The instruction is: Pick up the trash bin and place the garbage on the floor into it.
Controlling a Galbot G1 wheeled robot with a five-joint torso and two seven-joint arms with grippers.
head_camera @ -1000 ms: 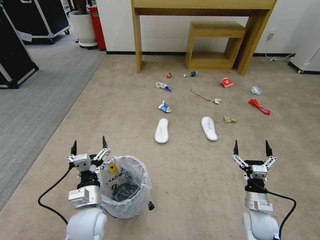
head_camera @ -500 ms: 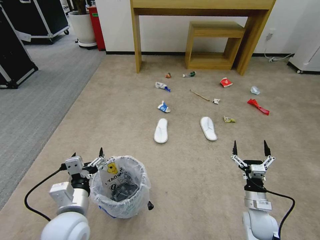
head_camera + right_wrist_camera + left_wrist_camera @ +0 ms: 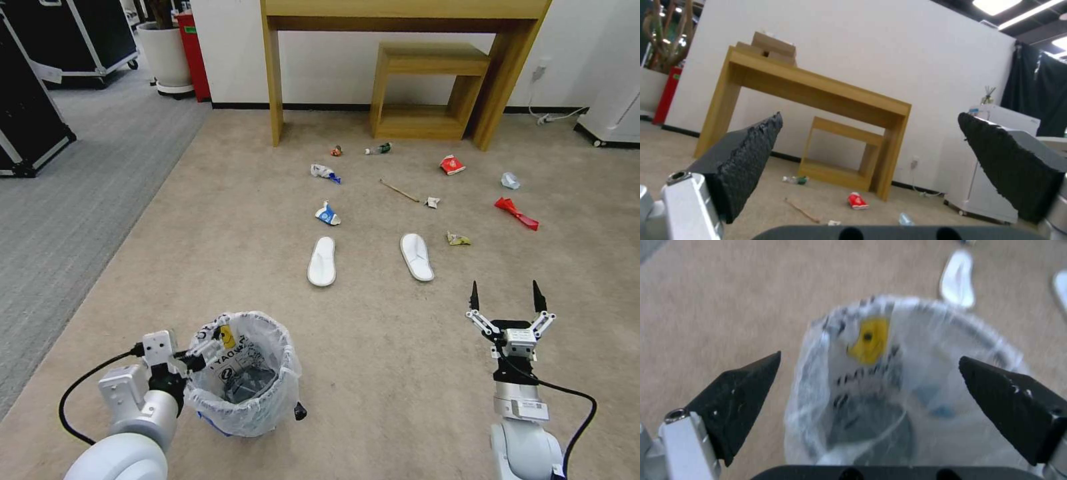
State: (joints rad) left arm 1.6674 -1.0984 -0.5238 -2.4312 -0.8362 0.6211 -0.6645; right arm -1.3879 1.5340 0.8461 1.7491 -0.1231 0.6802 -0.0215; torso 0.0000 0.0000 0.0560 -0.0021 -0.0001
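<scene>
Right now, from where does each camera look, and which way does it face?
Head view: from the head, forward and down at the floor; both arms show, left claw at the bin, right claw open.
Left wrist view: over the left claw, open, down into the bin.
Right wrist view: level, past its claw, toward the desk.
Shared: garbage, such as the red packet.

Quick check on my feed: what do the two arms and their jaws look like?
Both arms are glossy white with silver-grey wrist sections and a black collar. The left gripper and right gripper have white linkage frames tipped with black, pointed, textured triangular jaws. A black cable loops from each wrist back along the arm. No markings are legible.
</scene>
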